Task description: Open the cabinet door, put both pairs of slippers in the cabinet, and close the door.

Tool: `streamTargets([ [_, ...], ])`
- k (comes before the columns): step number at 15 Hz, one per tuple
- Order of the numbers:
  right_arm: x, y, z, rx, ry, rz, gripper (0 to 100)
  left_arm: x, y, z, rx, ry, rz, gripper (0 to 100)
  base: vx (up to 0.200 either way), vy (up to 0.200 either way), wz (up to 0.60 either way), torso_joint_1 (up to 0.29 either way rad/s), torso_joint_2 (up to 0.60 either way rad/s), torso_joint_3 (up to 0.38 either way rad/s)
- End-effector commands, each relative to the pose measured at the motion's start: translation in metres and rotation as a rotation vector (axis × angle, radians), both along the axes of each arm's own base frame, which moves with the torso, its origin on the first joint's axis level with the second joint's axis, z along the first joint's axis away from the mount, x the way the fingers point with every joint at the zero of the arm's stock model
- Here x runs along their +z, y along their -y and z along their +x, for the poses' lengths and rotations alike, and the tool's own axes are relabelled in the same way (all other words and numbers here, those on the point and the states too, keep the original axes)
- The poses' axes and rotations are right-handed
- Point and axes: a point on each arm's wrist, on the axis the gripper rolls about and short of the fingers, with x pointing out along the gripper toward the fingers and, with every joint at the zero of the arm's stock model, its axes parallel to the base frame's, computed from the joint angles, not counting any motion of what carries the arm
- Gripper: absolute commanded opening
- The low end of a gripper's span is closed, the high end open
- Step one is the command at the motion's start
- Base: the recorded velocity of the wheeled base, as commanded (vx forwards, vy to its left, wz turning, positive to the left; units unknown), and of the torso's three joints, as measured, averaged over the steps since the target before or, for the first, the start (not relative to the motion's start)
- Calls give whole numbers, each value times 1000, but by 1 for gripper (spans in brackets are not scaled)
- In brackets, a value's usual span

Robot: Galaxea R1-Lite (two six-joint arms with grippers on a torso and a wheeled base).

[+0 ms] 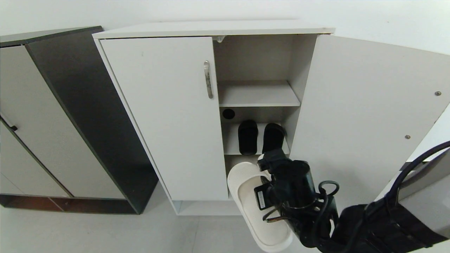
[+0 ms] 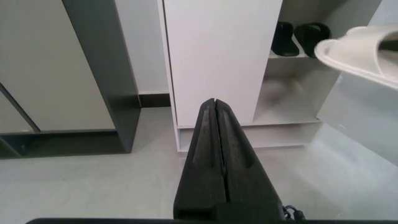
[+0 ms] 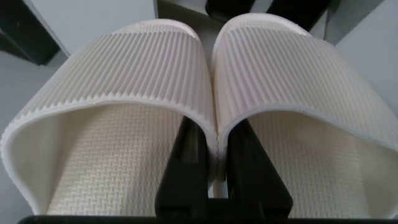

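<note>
The right gripper (image 3: 214, 177), fingers closed on the touching strap sides of the white slippers (image 1: 253, 200), is holding them before the open cabinet (image 1: 161, 116), the left gripper (image 2: 214, 124) is hanging shut and empty, and next, I judge, is pushing them in below the black slippers (image 1: 248, 137).

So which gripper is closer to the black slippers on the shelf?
Right. The right gripper, holding the white slippers, is just in front of the black slippers; the left gripper sits farther back, facing the closed door.
</note>
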Motion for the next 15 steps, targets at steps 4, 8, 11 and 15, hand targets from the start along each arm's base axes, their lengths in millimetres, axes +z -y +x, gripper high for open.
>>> streamTargets([
  [4, 98, -28, 5, -202, 23, 148, 0, 0, 0, 0, 0, -1, 0, 0, 0, 0, 0, 0, 0, 0],
  [8, 125, -20, -9, -179, 80, 191, 0, 0, 0, 0, 0, 0, 0, 0, 0, 0, 0, 0, 0, 0],
  [11, 124, -18, -10, -207, 95, 157, 0, 0, 0, 0, 0, 0, 2, 0, 0, 0, 0, 0, 0, 0],
  [15, 127, -18, -10, -221, 111, 173, 0, 0, 0, 0, 0, -1, 0, 0, 0, 0, 0, 0, 0, 0],
])
